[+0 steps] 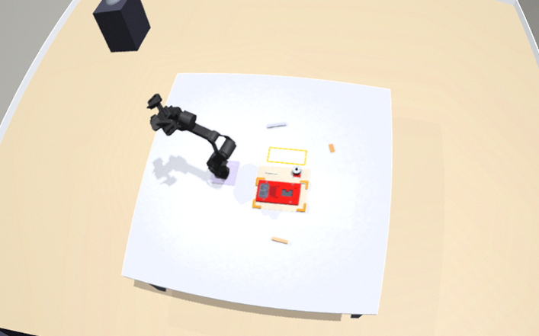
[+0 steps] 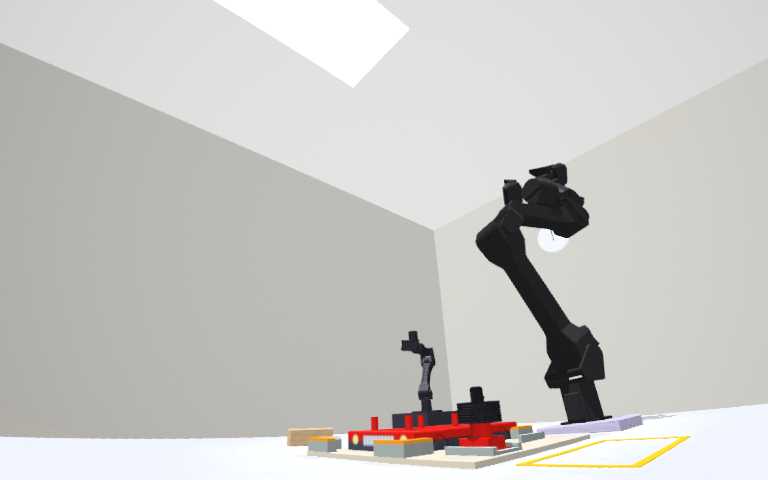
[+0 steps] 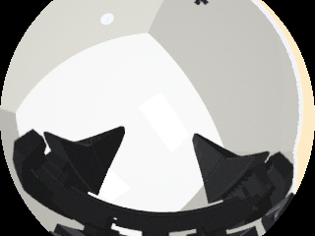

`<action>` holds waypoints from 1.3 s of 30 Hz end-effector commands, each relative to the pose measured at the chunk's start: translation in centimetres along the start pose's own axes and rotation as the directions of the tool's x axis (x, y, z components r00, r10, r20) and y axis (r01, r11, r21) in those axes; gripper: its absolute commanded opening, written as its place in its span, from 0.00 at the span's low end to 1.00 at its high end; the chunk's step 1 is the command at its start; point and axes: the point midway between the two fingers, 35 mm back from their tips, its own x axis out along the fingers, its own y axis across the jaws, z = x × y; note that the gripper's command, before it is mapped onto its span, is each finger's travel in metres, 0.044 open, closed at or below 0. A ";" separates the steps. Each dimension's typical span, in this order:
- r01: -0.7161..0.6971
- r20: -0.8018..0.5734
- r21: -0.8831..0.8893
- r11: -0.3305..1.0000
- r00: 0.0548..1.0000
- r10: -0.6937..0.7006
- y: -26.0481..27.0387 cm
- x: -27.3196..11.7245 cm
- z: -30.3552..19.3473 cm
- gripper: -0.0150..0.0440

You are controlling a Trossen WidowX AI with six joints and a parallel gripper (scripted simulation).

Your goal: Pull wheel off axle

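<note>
The wheel is black in the exterior view and sits level around the upright axle on a red foot, at the board's edge nearest the marked area. A black stub rises above the wheel. The marked area, a yellow outline, lies flat on the table beside the board, with nothing inside it. My gripper is open and empty, its fingers far apart. It is raised high, away from the wheel, and the wrist view faces the ceiling and walls.
A beige board carries a red car chassis with short upright pegs and orange-topped corner blocks. A grey bar, an orange block and a tan stick lie around it. My arm stands on a lilac slab.
</note>
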 end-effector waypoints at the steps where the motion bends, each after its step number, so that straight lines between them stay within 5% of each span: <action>1: -0.007 0.003 0.006 1.000 1.000 0.007 0.2 0.0 0.0 0.89; 4: -0.105 0.039 0.082 0.991 0.994 0.102 2.9 -0.7 0.3 0.76; 10: -0.367 0.100 0.256 0.895 0.930 0.353 9.8 -3.6 0.1 0.76; 21: -0.609 0.110 0.365 0.704 0.779 0.617 16.3 -8.6 -2.9 0.76; 29: -0.734 0.038 0.528 0.426 0.522 0.852 21.9 -16.8 -7.5 0.76; 39: -0.654 -0.116 0.722 0.225 0.206 0.972 23.3 -26.1 -14.6 0.76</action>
